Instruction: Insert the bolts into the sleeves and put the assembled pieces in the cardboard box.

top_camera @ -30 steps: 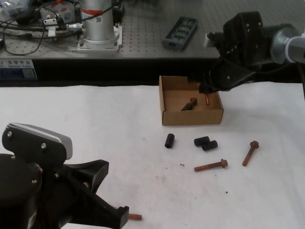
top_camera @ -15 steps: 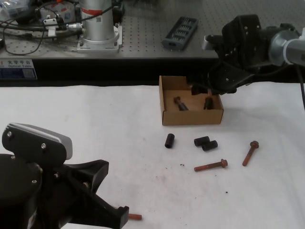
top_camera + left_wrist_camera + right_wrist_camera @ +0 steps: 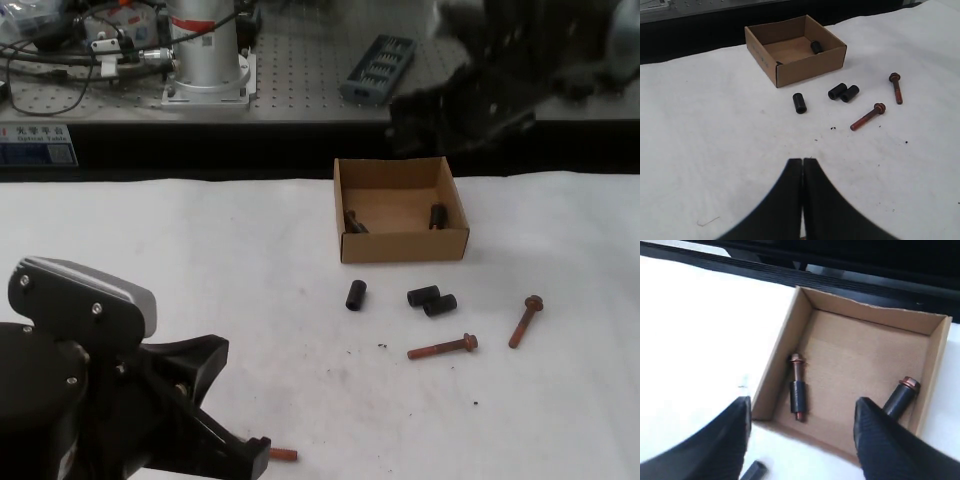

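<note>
Right wrist view: right gripper (image 3: 801, 402) spread open above cardboard box (image 3: 870, 312); assembled pieces (image 3: 355, 222) lie at nine and three o'clock inside. Left gripper (image 3: 802, 167) closed, apparently empty.

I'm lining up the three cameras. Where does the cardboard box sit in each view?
High view: cardboard box behind the three loose sleeves.
Left wrist view: cardboard box beyond the same sleeves.
Right wrist view: cardboard box under the right gripper, between its fingers.
Shared landmark: the assembled piece leaning on a box wall.

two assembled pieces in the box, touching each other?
Apart. Right wrist view: bare floor of the cardboard box separates one assembled piece from the other piece.
</note>
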### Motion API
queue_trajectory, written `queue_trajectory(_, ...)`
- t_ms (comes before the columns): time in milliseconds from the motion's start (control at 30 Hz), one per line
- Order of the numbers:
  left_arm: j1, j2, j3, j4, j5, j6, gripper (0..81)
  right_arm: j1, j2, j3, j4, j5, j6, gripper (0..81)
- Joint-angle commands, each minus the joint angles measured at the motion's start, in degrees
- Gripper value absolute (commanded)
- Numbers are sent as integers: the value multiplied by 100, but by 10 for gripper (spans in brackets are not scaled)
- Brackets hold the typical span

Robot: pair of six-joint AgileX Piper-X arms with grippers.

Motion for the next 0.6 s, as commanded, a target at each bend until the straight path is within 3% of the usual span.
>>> queue_trajectory(0, 4, -43, 1, -75, -59, 84, 6, 36, -540, -90, 925, -21, -397, 457)
queue_trajectory(300, 4, -43, 1, -116, 23, 320, 6, 58, -1839, 523, 2097, 20, -743, 457)
queue_trajectory(433, 4, -43, -50, -116, 1023, 635, 6, 58, -2843, 1559, 1601, 9, -728, 457)
queue_trajectory(567, 4, -43, -217, -116, 1350, 577, 20, 58, -4239, 2788, 1022, -53, -562, 457)
